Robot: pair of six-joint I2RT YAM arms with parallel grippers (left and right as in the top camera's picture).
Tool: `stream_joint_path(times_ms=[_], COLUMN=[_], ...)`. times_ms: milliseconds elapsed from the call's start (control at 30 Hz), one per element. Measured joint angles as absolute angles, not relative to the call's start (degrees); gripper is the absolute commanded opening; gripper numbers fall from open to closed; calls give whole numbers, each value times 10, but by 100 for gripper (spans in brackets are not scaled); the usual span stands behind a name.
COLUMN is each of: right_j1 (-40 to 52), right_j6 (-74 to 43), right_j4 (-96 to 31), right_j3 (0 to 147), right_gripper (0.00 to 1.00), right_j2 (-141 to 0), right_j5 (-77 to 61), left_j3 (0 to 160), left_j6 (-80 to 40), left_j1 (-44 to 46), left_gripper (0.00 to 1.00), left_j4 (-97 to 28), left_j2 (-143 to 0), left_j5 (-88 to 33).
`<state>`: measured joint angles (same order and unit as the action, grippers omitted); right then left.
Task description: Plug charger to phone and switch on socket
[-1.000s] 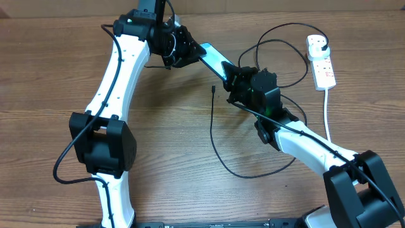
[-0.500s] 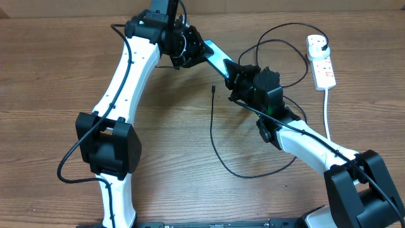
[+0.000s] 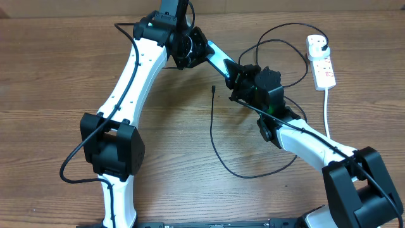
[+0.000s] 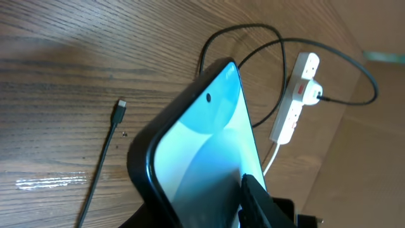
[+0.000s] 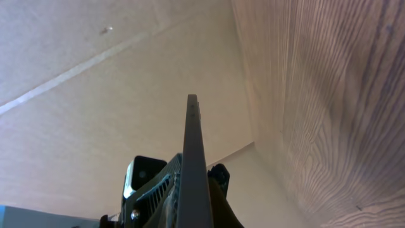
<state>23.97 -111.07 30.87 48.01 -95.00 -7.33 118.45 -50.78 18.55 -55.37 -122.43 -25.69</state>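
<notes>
The phone (image 3: 216,59), its light blue screen facing up, hangs tilted above the table between both arms. My left gripper (image 3: 201,52) is part open around its far-left end; a dark finger (image 4: 256,202) lies over the phone's screen (image 4: 202,145). My right gripper (image 3: 233,73) is shut on the other end, where the phone (image 5: 192,139) shows edge-on between the jaws. The charger's connector tip (image 3: 213,88) (image 4: 120,105) lies free on the wood, and its black cable loops to a plug (image 3: 323,43) in the socket (image 3: 323,66) (image 4: 292,107).
The charger cable's long loop (image 3: 253,175) lies on the table under the right arm. The strip's thick white cord (image 3: 327,107) runs toward the near right. A cardboard wall (image 5: 95,95) stands behind the table's far edge.
My left arm has swung to the right over its end of the phone. The right gripper and the charger tip have stayed put.
</notes>
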Motion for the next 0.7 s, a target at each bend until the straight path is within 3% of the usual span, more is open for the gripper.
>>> stream_joint_path(times_ms=[700], right_j1=[233], right_j6=[-1156], right_j4=[379], right_j3=[480], right_gripper=[4], right_j2=[-953], right_j5=[-100], left_j3=[1186], left_j6=[-655], left_j1=[187], left_gripper=[9], left_j4=[-471], left_j2=[-1220], left_j5=[-256])
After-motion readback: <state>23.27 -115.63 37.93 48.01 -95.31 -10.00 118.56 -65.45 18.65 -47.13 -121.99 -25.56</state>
